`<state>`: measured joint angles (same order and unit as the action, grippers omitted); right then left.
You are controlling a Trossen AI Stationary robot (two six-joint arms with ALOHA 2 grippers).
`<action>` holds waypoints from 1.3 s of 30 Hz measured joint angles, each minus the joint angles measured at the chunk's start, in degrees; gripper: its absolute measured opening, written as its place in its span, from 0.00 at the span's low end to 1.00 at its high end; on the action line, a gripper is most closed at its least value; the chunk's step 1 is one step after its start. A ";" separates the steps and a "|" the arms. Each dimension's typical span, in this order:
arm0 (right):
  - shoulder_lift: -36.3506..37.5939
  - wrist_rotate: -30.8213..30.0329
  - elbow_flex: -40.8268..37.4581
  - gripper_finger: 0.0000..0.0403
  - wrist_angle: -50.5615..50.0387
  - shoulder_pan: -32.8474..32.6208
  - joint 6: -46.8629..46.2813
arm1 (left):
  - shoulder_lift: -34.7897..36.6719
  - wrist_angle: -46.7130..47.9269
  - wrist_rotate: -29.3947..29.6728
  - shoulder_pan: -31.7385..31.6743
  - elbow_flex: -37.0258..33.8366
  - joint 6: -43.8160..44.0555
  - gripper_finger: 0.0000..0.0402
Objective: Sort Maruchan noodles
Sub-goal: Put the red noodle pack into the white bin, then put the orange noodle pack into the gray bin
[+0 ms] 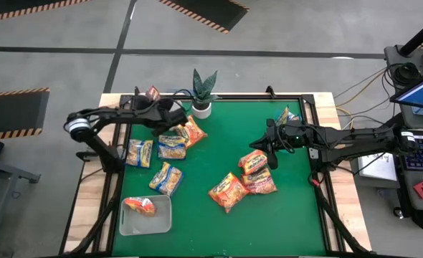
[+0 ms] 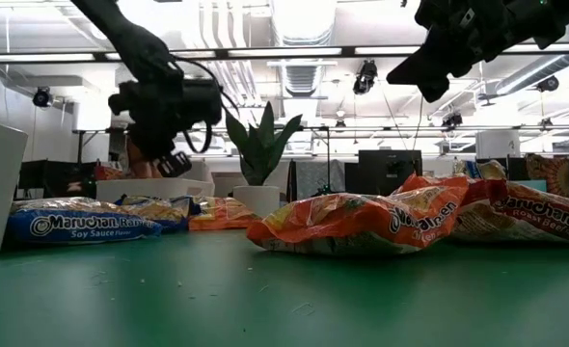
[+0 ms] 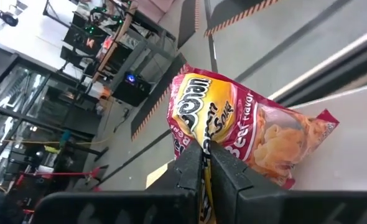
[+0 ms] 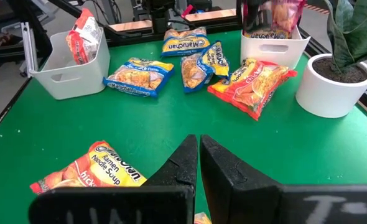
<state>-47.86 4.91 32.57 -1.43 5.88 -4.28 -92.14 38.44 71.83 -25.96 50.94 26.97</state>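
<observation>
Several Maruchan packets lie flat on the green table: blue-and-yellow ones (image 1: 139, 153) (image 1: 166, 178) (image 1: 172, 145) at the left and orange ones (image 1: 191, 131) (image 1: 229, 190) (image 1: 253, 161) in the middle and right. One orange packet (image 1: 140, 206) lies in the near-left white tray (image 1: 161, 222). My left gripper (image 1: 153, 102) is at the far left, shut on a red packet (image 3: 246, 124) over a second white tray (image 4: 274, 43). My right gripper (image 1: 265, 147), raised in the low view (image 2: 439, 53), hovers shut above the orange packets at the right (image 4: 90, 171). My left gripper pinches the red packet by one edge (image 3: 203, 146) between its two fingers. The rest of the packet sticks out past the fingertips. The packet is lifted off the table, over the far-left white tray (image 4: 274, 43); whether it touches the tray I cannot tell.
A potted plant (image 1: 201, 93) in a white pot stands at the far edge, between the arms. Another packet (image 1: 287, 115) lies at the far right beside the right arm. Bare green mat (image 1: 283, 222) stretches along the near right side.
</observation>
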 joint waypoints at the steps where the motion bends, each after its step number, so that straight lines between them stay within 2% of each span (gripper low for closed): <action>1: 0.00 0.00 -0.02 0.02 -0.02 -0.01 0.01 | -0.89 -0.16 -0.01 0.00 0.01 0.05 0.00; 10: 0.00 0.00 0.00 0.02 -0.05 0.00 -0.12 | -7.03 -0.90 -3.11 -0.02 0.02 2.80 0.07; 14: 0.00 0.00 0.00 0.02 -0.07 -0.01 -0.08 | -7.58 -0.80 -5.29 -0.03 0.03 2.89 0.11; 20: 0.00 0.00 0.00 0.02 -0.04 0.01 -0.12 | -7.10 -0.74 -5.36 -0.02 0.05 1.94 0.19; 26: 0.00 0.00 -0.02 0.02 -0.04 -0.01 -0.17 | -6.50 4.69 -5.44 0.23 2.67 1.59 0.26; 33: 0.00 0.00 0.00 0.02 -0.04 0.01 -0.22 | -3.00 15.61 -4.99 3.19 7.44 2.04 0.30; 39: 0.00 -0.02 -0.02 0.02 -0.04 0.00 -1.12 | 6.09 18.47 -6.58 9.73 7.75 2.05 0.30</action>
<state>-47.86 4.89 32.56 -1.48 5.89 -5.40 -86.04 56.92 65.25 -16.22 58.69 29.02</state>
